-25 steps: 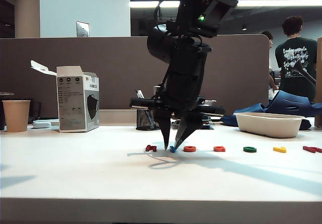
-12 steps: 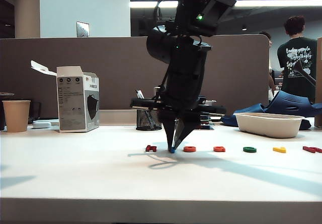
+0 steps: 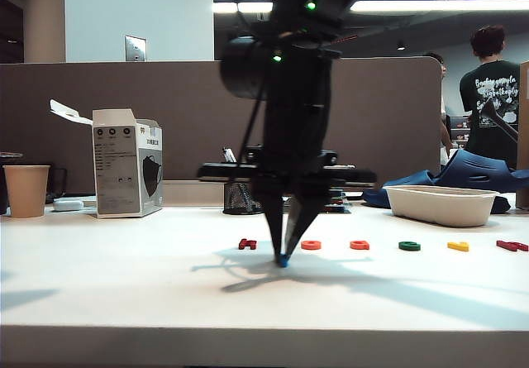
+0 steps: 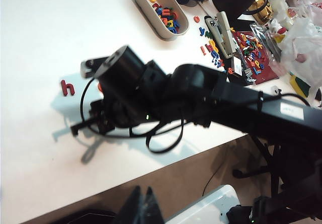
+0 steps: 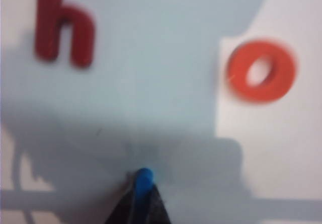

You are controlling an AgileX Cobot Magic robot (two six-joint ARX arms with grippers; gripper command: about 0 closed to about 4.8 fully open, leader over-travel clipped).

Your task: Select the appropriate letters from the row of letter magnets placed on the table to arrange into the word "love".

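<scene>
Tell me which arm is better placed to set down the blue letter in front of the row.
The right. The right gripper is shut on the small blue plastic bar letter just in front of the row, near the white table. The left gripper hangs off the table's edge, holding nothing visible.

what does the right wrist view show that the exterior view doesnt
Only the right wrist view shows that the dark red letter is an h. Only the exterior view shows the green and yellow letters, the white tray and the box. Both show the right gripper, its fingers shut on the blue letter, and the orange ring.
</scene>
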